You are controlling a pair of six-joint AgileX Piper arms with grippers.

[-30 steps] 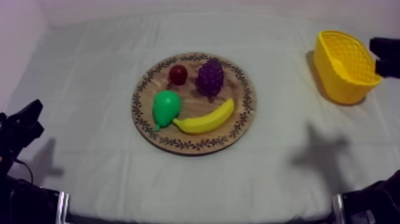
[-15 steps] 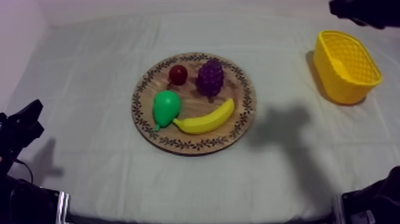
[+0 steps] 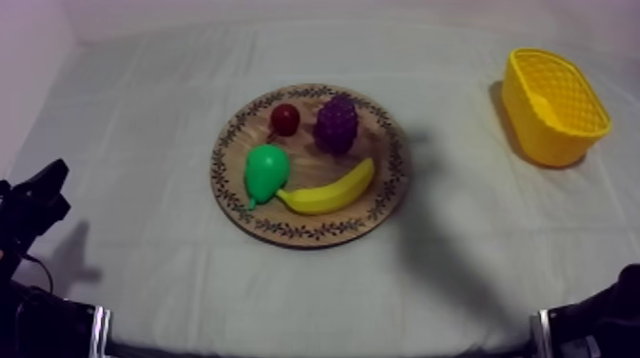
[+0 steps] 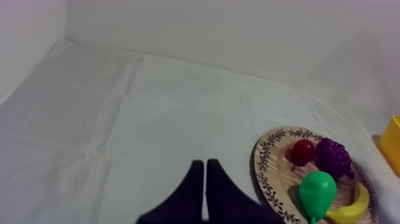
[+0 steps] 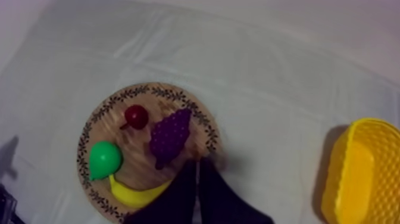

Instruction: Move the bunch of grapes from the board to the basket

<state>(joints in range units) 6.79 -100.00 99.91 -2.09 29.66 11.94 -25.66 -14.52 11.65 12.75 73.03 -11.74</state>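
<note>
The right arm has travelled from beside the yellow basket (image 3: 533, 124) towards the middle of the desk (image 3: 143, 114). Its shadow has slid left over the cloth and now falls on the right edge of the wooden board (image 3: 381, 205). In the right wrist view the right jaws are pressed together into a narrow wedge, holding nothing, with the grapes (image 3: 336, 123) in view beyond their tips. The approach is still far from done, and the jaws must open before any grasp.

The grapes lie on the far part of the board, to the right of the small red fruit (image 3: 285, 118) and well apart from the basket at the far right. They form a knobbly purple cluster, likely easier to pinch than the smooth green pear (image 3: 266, 171) or the curved banana (image 3: 329, 193) nearer by. The board is round wood with a dark leafy rim, and the basket is latticed yellow plastic. The left jaws rest closed and empty at the near left.
</note>
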